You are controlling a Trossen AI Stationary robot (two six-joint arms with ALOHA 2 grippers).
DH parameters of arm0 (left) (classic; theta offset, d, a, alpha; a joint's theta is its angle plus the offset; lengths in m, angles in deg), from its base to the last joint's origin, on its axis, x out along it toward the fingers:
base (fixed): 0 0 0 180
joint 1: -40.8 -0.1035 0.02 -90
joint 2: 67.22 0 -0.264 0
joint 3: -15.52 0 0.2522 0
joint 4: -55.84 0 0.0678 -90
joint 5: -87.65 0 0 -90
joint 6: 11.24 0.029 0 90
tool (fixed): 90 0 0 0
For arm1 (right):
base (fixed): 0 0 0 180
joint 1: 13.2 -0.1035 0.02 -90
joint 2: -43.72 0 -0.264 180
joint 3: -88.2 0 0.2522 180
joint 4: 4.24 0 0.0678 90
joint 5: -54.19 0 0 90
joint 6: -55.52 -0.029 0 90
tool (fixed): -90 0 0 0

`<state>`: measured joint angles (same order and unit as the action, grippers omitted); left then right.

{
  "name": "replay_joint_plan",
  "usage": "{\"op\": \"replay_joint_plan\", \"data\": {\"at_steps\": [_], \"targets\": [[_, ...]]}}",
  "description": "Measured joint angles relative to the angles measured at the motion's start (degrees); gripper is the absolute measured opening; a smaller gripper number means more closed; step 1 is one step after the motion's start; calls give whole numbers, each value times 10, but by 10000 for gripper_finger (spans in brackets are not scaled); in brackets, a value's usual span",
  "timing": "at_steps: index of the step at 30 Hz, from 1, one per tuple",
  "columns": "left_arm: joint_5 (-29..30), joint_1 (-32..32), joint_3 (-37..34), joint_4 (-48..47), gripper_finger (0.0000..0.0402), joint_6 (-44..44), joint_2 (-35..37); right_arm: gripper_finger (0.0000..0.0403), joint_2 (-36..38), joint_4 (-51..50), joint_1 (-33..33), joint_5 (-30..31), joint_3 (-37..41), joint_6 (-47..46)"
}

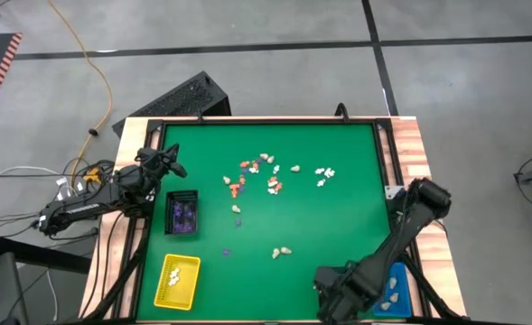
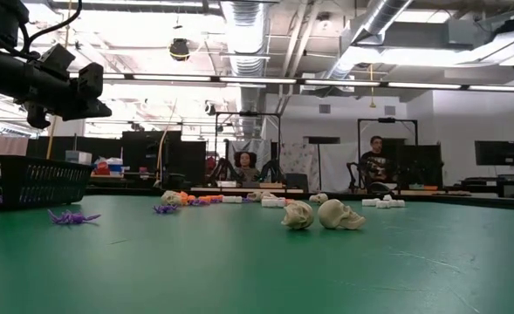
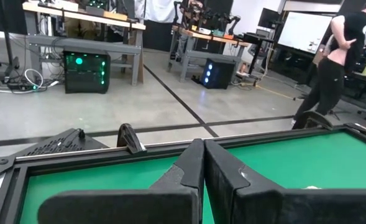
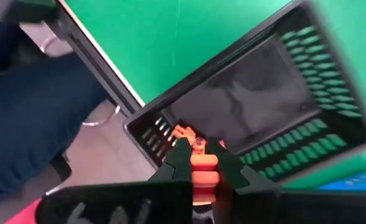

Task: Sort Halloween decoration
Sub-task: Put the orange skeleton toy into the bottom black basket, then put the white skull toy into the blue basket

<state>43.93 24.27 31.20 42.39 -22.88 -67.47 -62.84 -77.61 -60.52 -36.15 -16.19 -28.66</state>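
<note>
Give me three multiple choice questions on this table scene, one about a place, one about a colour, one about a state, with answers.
1. Where is the right gripper?
A. Over a black tray at the table's near edge
B. Over the yellow tray
C. Above the central pile

2. What colour is the piece between its fingers?
A. Purple
B. Orange
C. White

3. How is the left gripper?
A. Wide open
B. Holding a skull
C. Shut, empty

A: its wrist view shows the black tray beneath.
B: the piece is orange.
C: its fingers meet with nothing between.
</note>
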Motion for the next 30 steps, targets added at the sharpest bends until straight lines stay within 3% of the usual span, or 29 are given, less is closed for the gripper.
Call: {"op": "replay_joint_plan", "data": {"at_steps": [5,19,22,27,30], "targets": [[0,0,0,0,0,0,0,39,-39,19,-9,-5,0,0],[0,0,0,0,0,0,0,182,-48,-58,-19,9,0,-15],[0,0,0,2,0,7,0,201,-40,-80,-4,58,-9,38],[0,0,0,3,0,9,0,207,10,-141,58,203,-15,167],[0,0,0,3,0,9,0,204,42,-116,103,283,-7,251]]}}
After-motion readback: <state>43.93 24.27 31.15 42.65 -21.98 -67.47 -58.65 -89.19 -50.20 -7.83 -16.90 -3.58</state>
